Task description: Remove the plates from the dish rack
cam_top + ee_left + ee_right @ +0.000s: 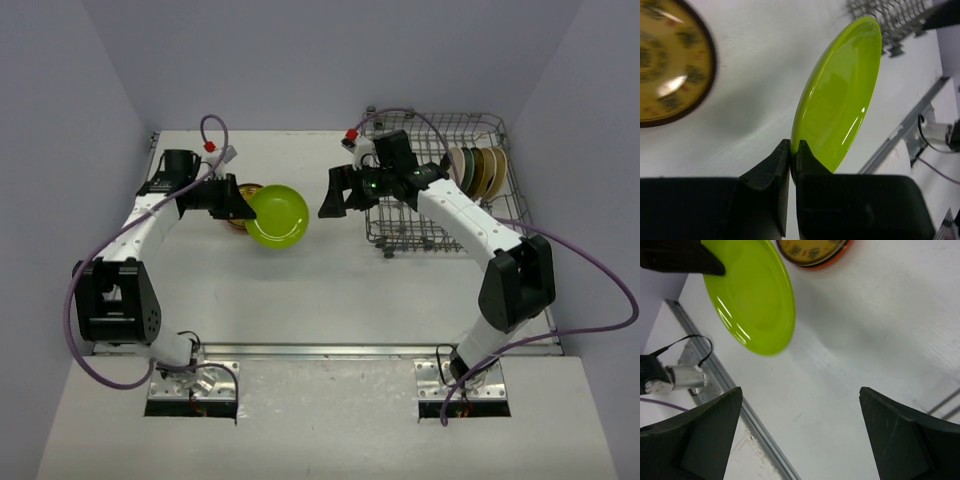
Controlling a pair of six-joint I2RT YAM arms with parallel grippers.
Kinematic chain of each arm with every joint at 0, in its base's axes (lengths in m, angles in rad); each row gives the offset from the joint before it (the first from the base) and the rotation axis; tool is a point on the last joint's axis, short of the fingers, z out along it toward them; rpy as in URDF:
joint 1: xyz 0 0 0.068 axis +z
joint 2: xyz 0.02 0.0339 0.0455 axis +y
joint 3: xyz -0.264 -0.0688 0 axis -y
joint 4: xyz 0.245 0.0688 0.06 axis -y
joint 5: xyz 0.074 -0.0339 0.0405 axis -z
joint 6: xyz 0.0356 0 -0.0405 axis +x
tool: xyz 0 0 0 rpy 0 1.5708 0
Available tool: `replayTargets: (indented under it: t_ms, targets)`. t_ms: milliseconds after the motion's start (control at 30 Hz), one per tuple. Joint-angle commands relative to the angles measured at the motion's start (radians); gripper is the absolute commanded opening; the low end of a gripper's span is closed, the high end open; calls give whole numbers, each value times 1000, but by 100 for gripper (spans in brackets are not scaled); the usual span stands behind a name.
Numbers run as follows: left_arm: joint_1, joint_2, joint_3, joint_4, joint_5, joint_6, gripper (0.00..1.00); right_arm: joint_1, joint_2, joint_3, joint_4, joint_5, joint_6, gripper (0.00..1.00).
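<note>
My left gripper is shut on the rim of a lime green plate and holds it tilted above the table; the left wrist view shows the rim pinched between the fingertips, with the plate rising beyond them. A yellow patterned plate lies on an orange-red one on the table just behind it, and it also shows in the left wrist view. My right gripper is open and empty between the green plate and the dish rack. Several plates stand upright in the rack's right end.
The right wrist view looks down at the green plate, the stacked plates and bare white table between its fingertips. A metal rail runs along the table's near edge. Grey walls close in the left, back and right sides.
</note>
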Motion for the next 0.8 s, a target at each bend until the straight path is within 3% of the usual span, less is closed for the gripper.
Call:
replayTargets:
  t_ms: [0, 200, 767]
  targets:
    - [120, 92, 101, 6, -64, -33, 0, -77, -30, 75, -44, 82, -29, 99]
    - [157, 230, 183, -4, -173, -47, 0, -156, -27, 80, -68, -22, -22, 99]
    - [209, 458, 325, 32, -132, -92, 0, -164, -22, 44, -74, -111, -29, 99]
